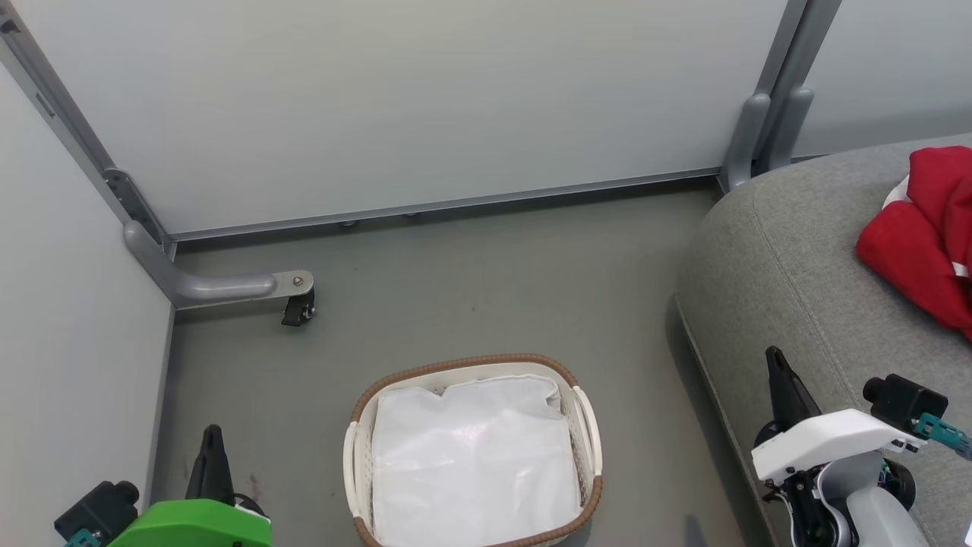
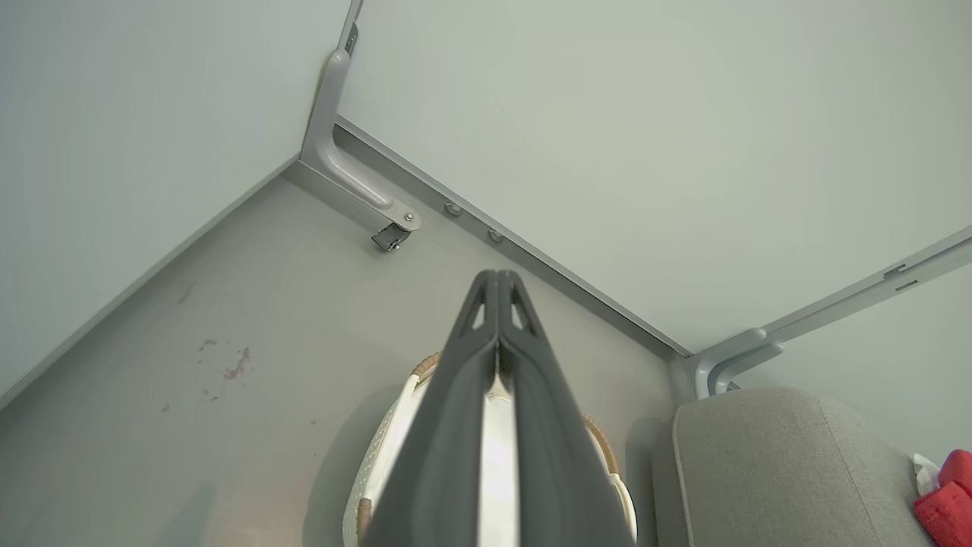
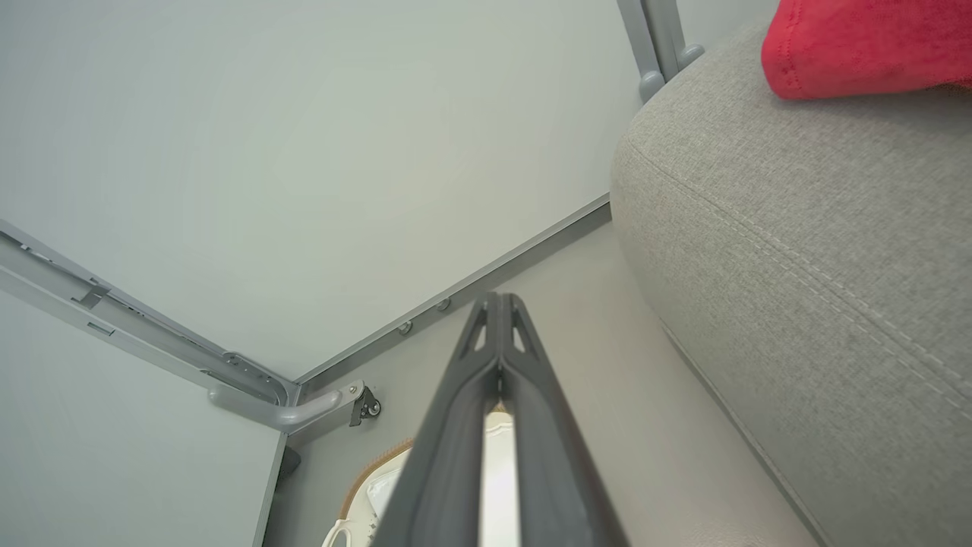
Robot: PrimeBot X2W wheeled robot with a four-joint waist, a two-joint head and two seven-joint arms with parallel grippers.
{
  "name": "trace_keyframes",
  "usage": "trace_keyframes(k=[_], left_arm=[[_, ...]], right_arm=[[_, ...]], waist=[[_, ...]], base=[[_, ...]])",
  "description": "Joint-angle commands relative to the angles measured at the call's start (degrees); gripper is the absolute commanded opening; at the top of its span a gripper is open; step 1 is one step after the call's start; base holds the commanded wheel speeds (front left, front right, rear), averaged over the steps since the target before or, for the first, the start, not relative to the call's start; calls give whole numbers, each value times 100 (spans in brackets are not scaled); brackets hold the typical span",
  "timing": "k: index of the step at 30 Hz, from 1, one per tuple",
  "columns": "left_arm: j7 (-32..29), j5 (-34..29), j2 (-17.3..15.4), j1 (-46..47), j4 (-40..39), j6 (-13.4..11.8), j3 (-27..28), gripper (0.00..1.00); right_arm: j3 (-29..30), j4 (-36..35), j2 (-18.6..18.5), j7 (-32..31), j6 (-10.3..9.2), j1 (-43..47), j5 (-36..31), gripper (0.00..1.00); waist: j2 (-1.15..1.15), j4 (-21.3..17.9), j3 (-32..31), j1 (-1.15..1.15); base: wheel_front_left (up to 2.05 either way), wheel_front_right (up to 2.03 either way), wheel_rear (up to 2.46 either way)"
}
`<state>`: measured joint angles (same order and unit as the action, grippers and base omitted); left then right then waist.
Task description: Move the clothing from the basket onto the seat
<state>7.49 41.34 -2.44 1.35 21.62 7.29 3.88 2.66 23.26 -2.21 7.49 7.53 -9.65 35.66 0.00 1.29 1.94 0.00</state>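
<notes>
The red clothing with white trim lies bunched on the grey seat at the right; the clothing and the seat also show in the right wrist view, and the clothing at the lower right of the left wrist view. The white basket with its brown rim stands on the floor at bottom centre, holding just its white liner. My left gripper is shut and empty, left of the basket. My right gripper is shut and empty over the seat's front edge.
Pale partition walls close off the back and left. A grey metal foot with a black caster juts onto the floor at the back left. Grey floor lies open between the basket, the wall and the seat.
</notes>
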Motion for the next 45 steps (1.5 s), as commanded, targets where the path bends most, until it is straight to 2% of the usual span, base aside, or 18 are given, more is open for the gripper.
trace_keyframes(k=[1,20,45], left_arm=[[-56,221,-30,195,-110,9,37,0],[-432,1570,-39,288,-294,14,102,0],[-826,2992,-50,384,-486,21,172,0]], right_arm=[[30,-123,-40,-59,-2,3,238,0],[134,-355,-52,-431,-3,101,1737,0],[239,-595,-64,-827,-4,204,3315,0]], waist=[[0,-2,-3,0],[0,-27,-38,0],[0,-60,-83,0]], base=[[0,0,0],[0,0,0],[0,0,0]])
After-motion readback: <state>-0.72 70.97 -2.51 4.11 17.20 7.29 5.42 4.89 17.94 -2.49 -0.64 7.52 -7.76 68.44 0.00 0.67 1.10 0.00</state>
